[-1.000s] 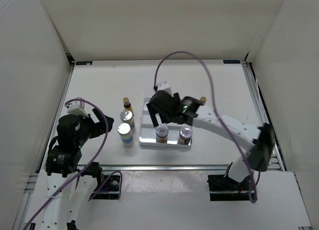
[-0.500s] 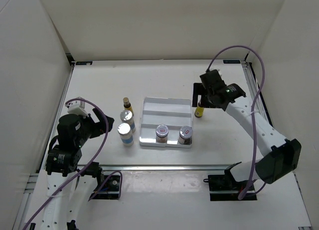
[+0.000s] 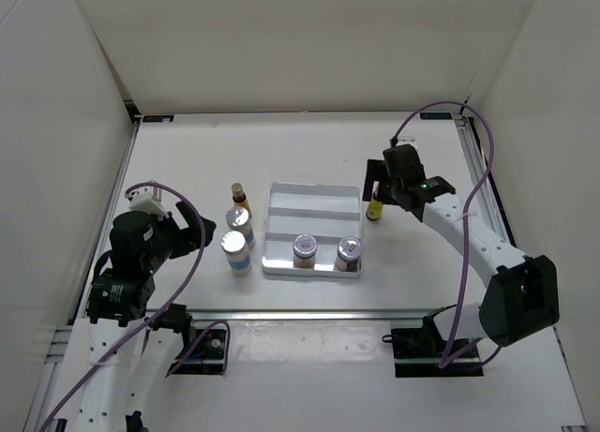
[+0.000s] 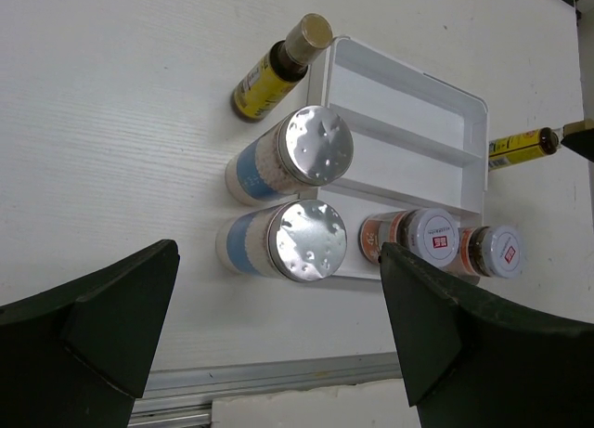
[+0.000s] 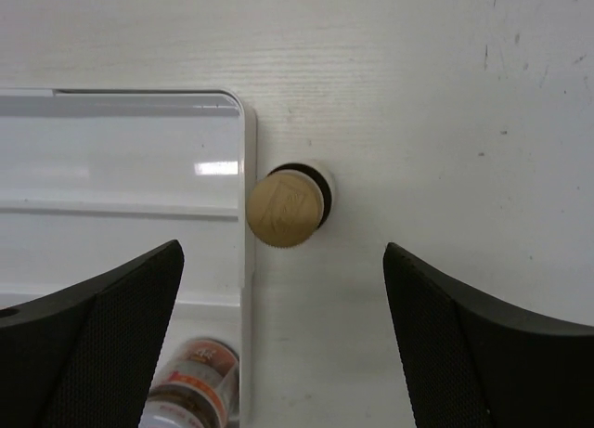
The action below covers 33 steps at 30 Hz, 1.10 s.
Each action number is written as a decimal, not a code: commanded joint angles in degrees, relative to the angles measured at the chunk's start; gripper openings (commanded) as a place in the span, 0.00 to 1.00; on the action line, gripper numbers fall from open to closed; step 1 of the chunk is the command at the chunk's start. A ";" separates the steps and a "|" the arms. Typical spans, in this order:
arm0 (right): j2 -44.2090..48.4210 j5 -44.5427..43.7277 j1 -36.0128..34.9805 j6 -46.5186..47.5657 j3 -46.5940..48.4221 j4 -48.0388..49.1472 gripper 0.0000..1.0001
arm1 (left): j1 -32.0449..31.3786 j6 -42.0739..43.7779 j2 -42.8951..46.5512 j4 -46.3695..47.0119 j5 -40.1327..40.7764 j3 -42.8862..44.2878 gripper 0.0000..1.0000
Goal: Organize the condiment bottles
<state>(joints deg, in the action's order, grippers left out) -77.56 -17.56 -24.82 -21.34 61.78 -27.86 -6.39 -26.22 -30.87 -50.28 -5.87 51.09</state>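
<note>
A white ridged tray (image 3: 314, 203) holds two squat brown jars (image 3: 305, 250) (image 3: 348, 254) in its near compartment. Left of it stand two white-blue bottles with silver caps (image 3: 239, 220) (image 3: 236, 252) and a slim yellow bottle (image 3: 240, 196). A second slim yellow bottle (image 3: 375, 208) stands against the tray's right edge. My right gripper (image 3: 380, 186) hangs open above it. In the right wrist view its tan cap (image 5: 286, 208) sits just ahead of the right gripper (image 5: 283, 344), untouched. My left gripper (image 3: 183, 230) is open and held off to the left, with nothing in it.
White walls enclose the table on three sides. A metal rail (image 3: 309, 312) runs along the near edge. In the left wrist view the tray (image 4: 408, 131), both silver caps (image 4: 314, 145) (image 4: 306, 242) and both jars (image 4: 422, 238) (image 4: 497, 252) lie ahead of the left gripper (image 4: 278, 344).
My right arm has swung from over the tray to its right side, above the slim yellow bottle, and its jaws have narrowed slightly. The left arm has not moved.
</note>
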 commanded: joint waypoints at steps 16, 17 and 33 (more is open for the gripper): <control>-11.73 -10.29 -0.49 3.59 -0.26 16.79 0.48 | -0.20 -0.24 -1.30 -0.34 -1.16 -0.11 1.00; -11.74 -10.91 -0.49 3.59 0.35 16.78 0.42 | -0.20 -0.24 -1.30 -0.34 -1.16 -0.11 1.00; -2.25 -25.42 -13.93 7.98 9.41 7.99 0.00 | -0.20 -0.24 -1.30 -0.34 -1.16 -0.11 1.00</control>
<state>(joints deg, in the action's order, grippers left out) -84.77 -38.00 -35.92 -15.49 66.59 -21.04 -6.39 -26.22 -32.05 -50.61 -6.48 51.09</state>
